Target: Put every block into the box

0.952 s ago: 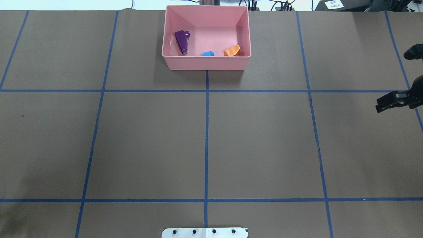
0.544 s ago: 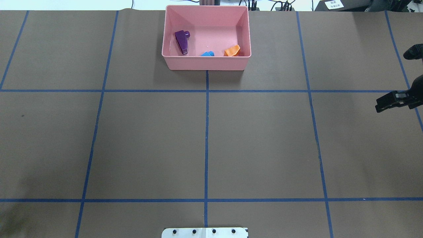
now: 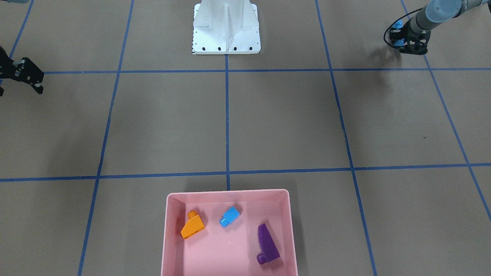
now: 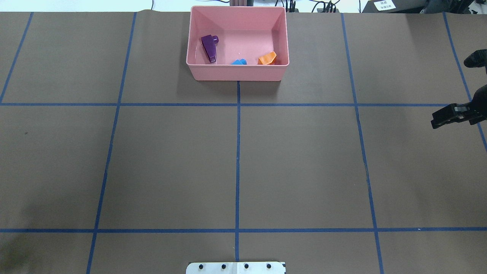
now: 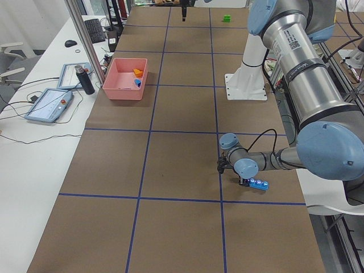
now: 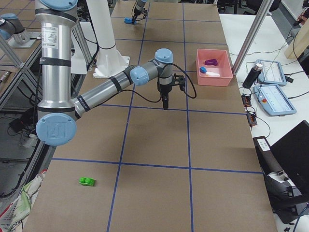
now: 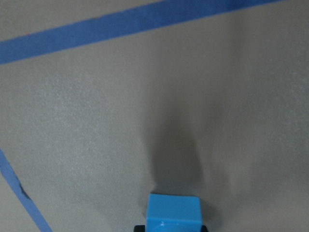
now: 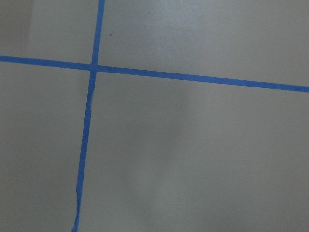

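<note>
Left end effector (image 3: 400,37) clamped on long light-blue block (image 5: 259,184), outside overhead view.

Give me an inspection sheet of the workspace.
Surface: brown table with blue tape grid.
Job's things: orange block, small blue block and purple block in the pink box; green block loose at the table's right end.
Clutter: nothing seen.
Grippers: left gripper shut on the long blue block; right gripper empty, wide open.
Cables: black cable looped beside the left gripper.
Surroundings: white robot base; tablets and bottle on side bench.
</note>
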Controlling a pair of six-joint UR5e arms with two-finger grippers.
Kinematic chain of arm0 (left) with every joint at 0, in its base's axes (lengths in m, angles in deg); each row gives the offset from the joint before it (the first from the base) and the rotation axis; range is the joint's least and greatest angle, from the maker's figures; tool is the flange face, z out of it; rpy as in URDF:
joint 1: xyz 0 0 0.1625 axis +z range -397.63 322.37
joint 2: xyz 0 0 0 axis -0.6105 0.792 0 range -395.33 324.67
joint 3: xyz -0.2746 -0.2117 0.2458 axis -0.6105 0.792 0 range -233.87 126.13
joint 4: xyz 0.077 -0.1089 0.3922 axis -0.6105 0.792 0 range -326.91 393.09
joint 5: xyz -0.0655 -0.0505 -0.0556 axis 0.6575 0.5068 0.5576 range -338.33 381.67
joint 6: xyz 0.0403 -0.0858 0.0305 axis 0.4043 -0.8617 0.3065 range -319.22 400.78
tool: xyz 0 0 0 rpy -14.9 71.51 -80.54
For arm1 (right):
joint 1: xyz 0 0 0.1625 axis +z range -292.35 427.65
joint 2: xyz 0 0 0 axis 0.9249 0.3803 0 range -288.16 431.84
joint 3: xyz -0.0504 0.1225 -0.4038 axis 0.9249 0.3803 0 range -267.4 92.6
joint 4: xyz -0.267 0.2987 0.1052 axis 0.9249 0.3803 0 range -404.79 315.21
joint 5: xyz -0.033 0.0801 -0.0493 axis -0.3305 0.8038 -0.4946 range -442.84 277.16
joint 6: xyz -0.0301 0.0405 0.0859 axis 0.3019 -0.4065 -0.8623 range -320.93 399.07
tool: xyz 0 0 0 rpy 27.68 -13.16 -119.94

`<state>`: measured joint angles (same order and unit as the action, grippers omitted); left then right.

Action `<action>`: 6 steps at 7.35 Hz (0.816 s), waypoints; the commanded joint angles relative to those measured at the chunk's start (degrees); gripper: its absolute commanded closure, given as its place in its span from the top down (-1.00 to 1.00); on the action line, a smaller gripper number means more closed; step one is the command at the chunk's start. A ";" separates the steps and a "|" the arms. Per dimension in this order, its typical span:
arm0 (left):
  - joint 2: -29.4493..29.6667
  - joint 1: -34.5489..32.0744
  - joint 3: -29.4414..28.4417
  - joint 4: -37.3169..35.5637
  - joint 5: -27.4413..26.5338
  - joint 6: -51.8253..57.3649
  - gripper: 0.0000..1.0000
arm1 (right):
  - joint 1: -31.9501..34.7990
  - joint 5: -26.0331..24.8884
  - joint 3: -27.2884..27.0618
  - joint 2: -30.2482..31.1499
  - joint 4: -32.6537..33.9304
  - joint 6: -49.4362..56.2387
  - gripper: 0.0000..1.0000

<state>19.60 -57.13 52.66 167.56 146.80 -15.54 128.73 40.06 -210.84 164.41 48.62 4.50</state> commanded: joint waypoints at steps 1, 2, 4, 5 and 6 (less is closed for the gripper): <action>-0.62 -1.67 7.42 0.09 5.96 -0.38 -1.00 | 0.00 -0.03 -0.05 -0.20 -0.07 -0.06 1.00; -0.10 -7.86 11.30 -0.08 6.79 -0.46 -1.00 | 0.00 -0.38 0.13 -0.28 -0.16 0.03 1.00; 9.43 -23.74 12.92 -1.13 12.21 -0.55 -1.00 | -0.09 -0.55 0.30 -0.55 -0.16 0.03 1.00; 17.41 -32.01 13.00 -5.66 16.16 -3.25 -1.00 | -0.09 -0.55 0.65 -1.42 -0.16 -0.06 1.00; 25.93 -36.35 13.00 -10.84 18.73 -7.54 -1.00 | -0.09 -0.55 0.74 -1.51 -0.16 0.03 1.00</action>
<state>35.39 -85.87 65.48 162.36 161.61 -18.86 128.66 39.52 -210.31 163.30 48.46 4.49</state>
